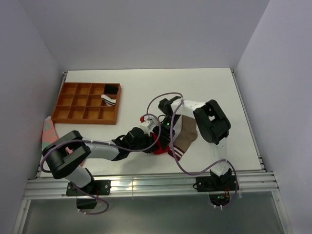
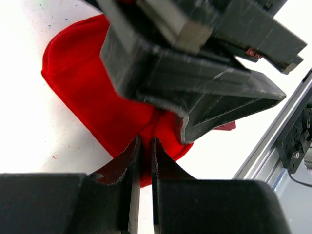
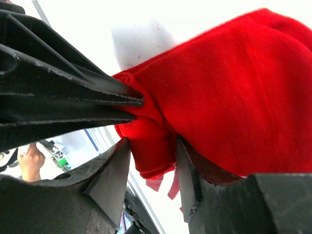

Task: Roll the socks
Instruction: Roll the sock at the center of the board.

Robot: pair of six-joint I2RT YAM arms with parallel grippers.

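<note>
The red sock (image 1: 159,146) lies bunched on the white table between both grippers, and its white patch is hidden. The tan-brown sock (image 1: 187,134) lies just right of it, with its striped cuff (image 1: 176,154) toward the front edge. My left gripper (image 1: 152,141) is shut on a fold of the red sock (image 2: 87,87), with fabric pinched between its fingertips (image 2: 145,146). My right gripper (image 1: 165,136) comes down from above. Its jaws (image 3: 152,151) are opening around a thicker folded bunch of the red sock (image 3: 234,87). The left gripper's fingers (image 3: 97,97) pinch the same fold right beside it.
A wooden compartment tray (image 1: 78,114) stands at the back left with a black-and-white sock (image 1: 110,95) in it. A pink-and-green sock (image 1: 48,131) lies at the table's left edge. The metal rail (image 1: 156,185) runs along the front edge, close to the socks.
</note>
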